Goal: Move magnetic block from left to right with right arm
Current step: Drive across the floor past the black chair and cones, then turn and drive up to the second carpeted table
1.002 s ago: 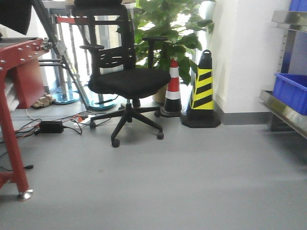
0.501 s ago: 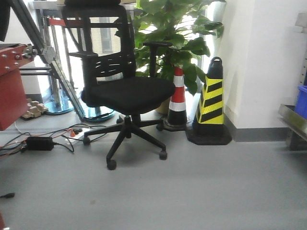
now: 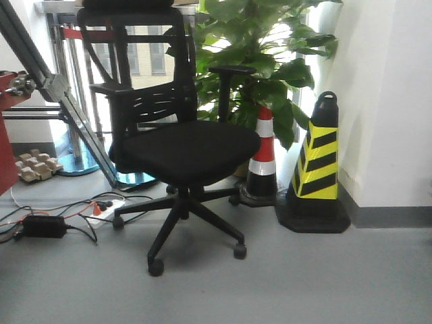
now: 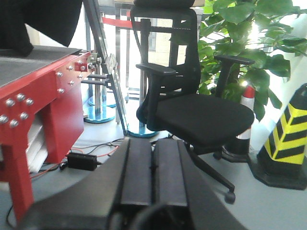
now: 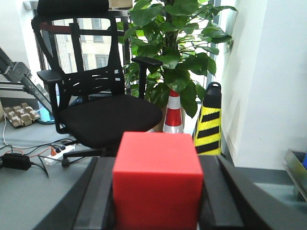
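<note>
shift since a second ago: front view closer on the office chair (image 3: 182, 148), now larger and central; red frame (image 3: 5, 145) slid almost off the left edge; blue bin and steel shelf gone from the right side.
magnetic block (image 5: 157, 179): plain red cube, clamped between the dark fingers (image 5: 93, 196) of the right gripper (image 5: 156, 163); fills the lower middle of the right wrist view, top and front faces showing.
right gripper: closed onto the two sides of the block, one finger visible to each side of it.
left gripper (image 4: 152, 143): fingers pressed flat together, nothing between them, pointed towards the chair.
red frame in left wrist view: bolted, grey top, off to the left of the closed fingers.
plant (image 3: 270, 61): large green leaves, behind the chair by the window.
cones: red-and-white cone (image 3: 262, 155) just beside yellow-and-black cone (image 3: 317, 165), both at the foot of the white wall, right of the chair.
floor (image 3: 304, 283): grey; black power brick (image 3: 44, 226) with loose cables left of the chair base.
</note>
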You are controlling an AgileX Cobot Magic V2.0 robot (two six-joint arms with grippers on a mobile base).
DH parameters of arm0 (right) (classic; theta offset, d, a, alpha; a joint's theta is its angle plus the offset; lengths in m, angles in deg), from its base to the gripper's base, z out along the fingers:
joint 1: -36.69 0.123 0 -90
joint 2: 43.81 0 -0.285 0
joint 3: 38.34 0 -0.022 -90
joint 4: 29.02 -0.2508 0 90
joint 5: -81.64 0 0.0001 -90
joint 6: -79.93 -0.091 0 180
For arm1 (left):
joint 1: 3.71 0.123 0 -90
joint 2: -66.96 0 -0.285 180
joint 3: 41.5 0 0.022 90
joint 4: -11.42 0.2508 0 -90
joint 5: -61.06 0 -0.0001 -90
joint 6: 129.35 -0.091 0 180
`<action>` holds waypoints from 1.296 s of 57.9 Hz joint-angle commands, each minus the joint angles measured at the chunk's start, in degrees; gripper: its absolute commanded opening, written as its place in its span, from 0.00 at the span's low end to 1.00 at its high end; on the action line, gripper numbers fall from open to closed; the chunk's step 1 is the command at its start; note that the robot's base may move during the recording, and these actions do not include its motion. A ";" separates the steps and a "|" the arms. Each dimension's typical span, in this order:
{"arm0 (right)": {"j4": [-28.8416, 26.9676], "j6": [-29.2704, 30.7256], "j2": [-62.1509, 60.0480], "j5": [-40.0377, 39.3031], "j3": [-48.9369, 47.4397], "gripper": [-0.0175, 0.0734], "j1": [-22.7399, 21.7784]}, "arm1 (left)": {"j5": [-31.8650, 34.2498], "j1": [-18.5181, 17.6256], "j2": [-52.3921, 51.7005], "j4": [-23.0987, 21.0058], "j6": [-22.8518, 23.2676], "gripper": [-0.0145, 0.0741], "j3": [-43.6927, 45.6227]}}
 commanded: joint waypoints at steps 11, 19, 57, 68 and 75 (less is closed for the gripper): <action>-0.08 0.27 0.63 -5.02 -1.85 0.55 -0.20 | 4.63 0.10 -0.57 -0.15 0.43 0.02 -0.46; -0.08 0.27 0.63 -5.02 -1.85 0.55 -0.20 | 4.63 0.10 -0.57 -0.15 0.43 0.02 -0.46; -0.08 0.27 0.63 -5.02 -1.85 0.55 -0.20 | 4.63 0.10 -0.57 -0.15 0.43 0.02 -0.46; -0.08 0.27 0.63 -5.02 -1.85 0.55 -0.20 | 4.63 0.10 -0.57 -0.15 0.43 0.02 -0.46; -0.08 0.27 0.63 -5.02 -1.85 0.55 -0.20 | 4.63 0.10 -0.57 -0.15 0.43 0.02 -0.46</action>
